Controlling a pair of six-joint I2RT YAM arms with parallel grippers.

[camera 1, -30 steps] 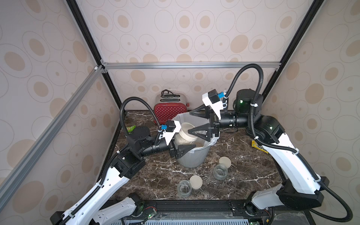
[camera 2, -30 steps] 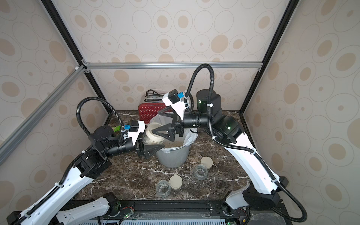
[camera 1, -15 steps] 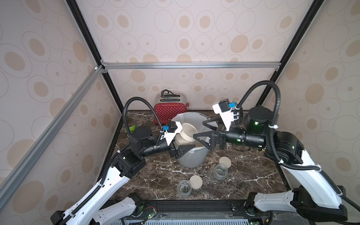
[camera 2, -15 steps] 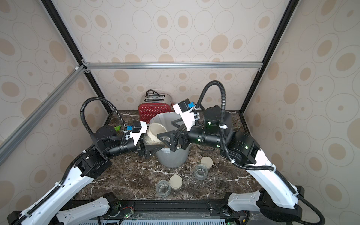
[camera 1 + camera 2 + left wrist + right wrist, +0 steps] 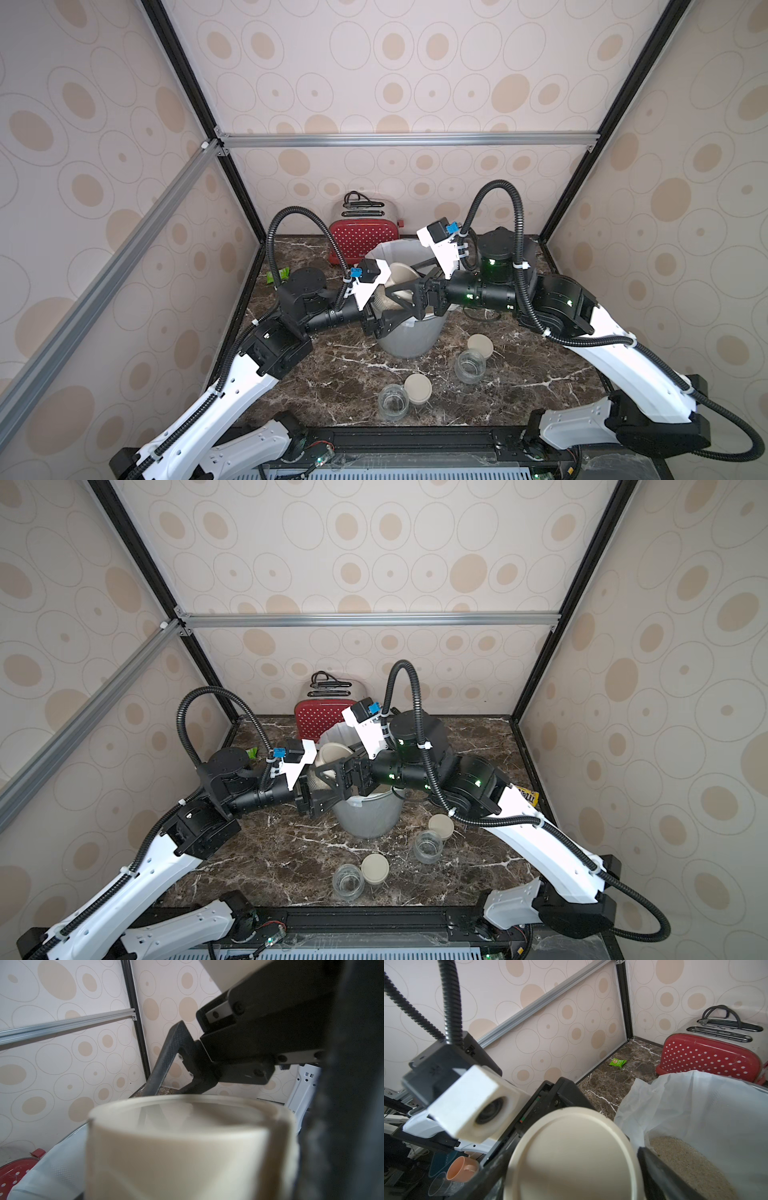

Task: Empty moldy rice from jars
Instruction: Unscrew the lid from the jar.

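Boxed in by pale walls (image 5: pixel 374 62) with tan dots and rings, black posts (image 5: pixel 178 62) and silver bars (image 5: pixel 407 139), above a dark stone top (image 5: pixel 332 374) with white lines and a red spotty toaster (image 5: pixel 361 241).

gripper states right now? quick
Left gripper: shut on the lidded jar over the bin.
Right gripper: fingers straddle the jar's lid; clamped or not cannot be told.

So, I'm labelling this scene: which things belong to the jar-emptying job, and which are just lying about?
Job: filled jar, held by the left gripper; its lid, with the right gripper around it; bin; rice in the bin; near empty jar; far empty jar; near loose lid; far loose lid.
Lying about: red toaster; green packet; yellow wrapper.
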